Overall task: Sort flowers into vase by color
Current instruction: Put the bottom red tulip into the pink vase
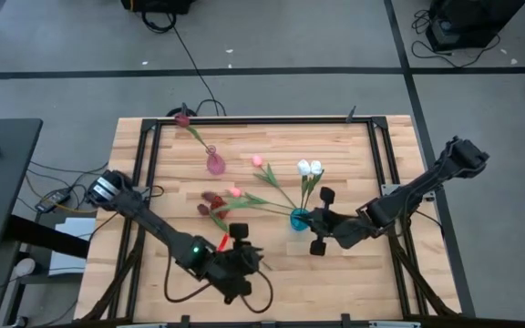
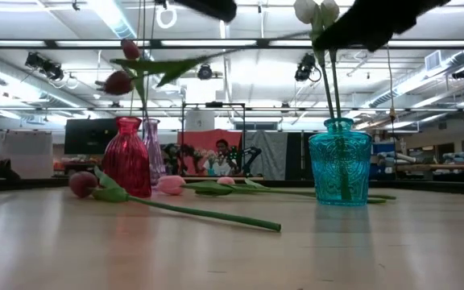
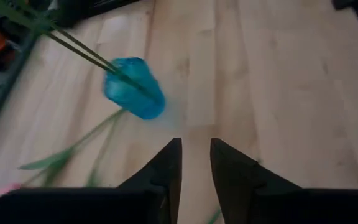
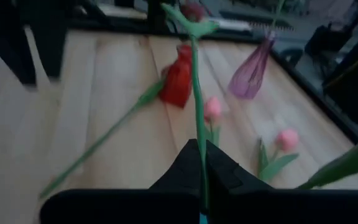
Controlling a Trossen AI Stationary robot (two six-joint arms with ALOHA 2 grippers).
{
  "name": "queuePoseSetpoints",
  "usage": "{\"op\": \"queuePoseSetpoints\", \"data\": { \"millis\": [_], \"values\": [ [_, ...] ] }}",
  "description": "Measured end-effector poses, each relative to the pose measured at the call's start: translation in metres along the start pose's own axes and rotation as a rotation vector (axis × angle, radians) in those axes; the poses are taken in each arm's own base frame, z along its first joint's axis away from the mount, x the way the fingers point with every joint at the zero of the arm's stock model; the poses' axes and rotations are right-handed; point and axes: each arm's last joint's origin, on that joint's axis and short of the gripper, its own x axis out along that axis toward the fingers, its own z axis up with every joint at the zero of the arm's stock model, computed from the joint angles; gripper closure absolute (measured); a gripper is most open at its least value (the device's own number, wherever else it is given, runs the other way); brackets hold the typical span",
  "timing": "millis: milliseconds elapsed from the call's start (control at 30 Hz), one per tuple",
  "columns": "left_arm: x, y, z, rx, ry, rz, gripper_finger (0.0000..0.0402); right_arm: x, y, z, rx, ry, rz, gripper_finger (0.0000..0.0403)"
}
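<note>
My right gripper (image 1: 317,222) is beside the blue vase (image 1: 299,219) and is shut on a maroon tulip (image 4: 193,11), whose head hangs in the air over the red vase (image 4: 178,81). Two white tulips (image 1: 310,168) stand in the blue vase. The purple vase (image 1: 215,164) holds one maroon tulip (image 1: 182,118). Pink tulips (image 4: 213,109) (image 4: 288,140) lie flat on the table, and another tulip (image 2: 83,184) lies by the red vase (image 2: 127,157). My left gripper (image 3: 196,163) hovers near the table's near edge, open and empty. My right gripper pinches the maroon tulip's green stem (image 4: 197,152) between its two fingers, toward the end away from the head. The stem runs forward past the fingertips, along the fingers. The tulip is lifted clear of the table, its stem (image 2: 184,63) roughly level and its head (image 2: 119,81) drooping slightly.
The three vases stand apart mid-table, with loose stems and leaves lying between them. Bare wood lies toward the near edge (image 2: 232,258) and the right side (image 1: 372,264). A black frame rail (image 1: 244,121) borders the table's far and side edges.
</note>
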Motion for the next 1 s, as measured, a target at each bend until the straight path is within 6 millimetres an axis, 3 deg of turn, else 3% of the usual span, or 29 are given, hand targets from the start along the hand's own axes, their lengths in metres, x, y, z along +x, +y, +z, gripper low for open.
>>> {"op": "queuePoseSetpoints", "data": {
  "millis": [167,300,533,667,833,1000],
  "values": [
    [0.016,-0.011,-0.029,-0.109,-0.110,-0.015,0.0328,-0.012,0.004,0.010,0.002,-0.091,-0.006,0.0398],
    [0.030,-0.004,-0.040,-0.178,-0.291,0.009,0.0340,-0.019,0.007,0.016,-0.017,-0.164,-0.079,0.0398],
    [0.044,0.043,-0.048,-0.341,-0.668,0.009,0.0353,-0.030,0.014,0.024,-0.067,-0.247,-0.142,0.0398],
    [0.045,0.067,-0.052,-0.448,-0.800,0.045,0.0351,-0.036,0.018,0.024,-0.113,-0.264,-0.160,0.0397],
    [0.041,0.082,-0.046,-0.461,-0.954,-0.013,0.0321,-0.040,0.020,0.024,-0.130,-0.274,-0.195,0.0397],
    [0.037,0.091,-0.037,-0.460,-1.039,0.015,0.0257,-0.041,0.020,0.025,-0.121,-0.281,-0.192,0.0397]
  ]
}}
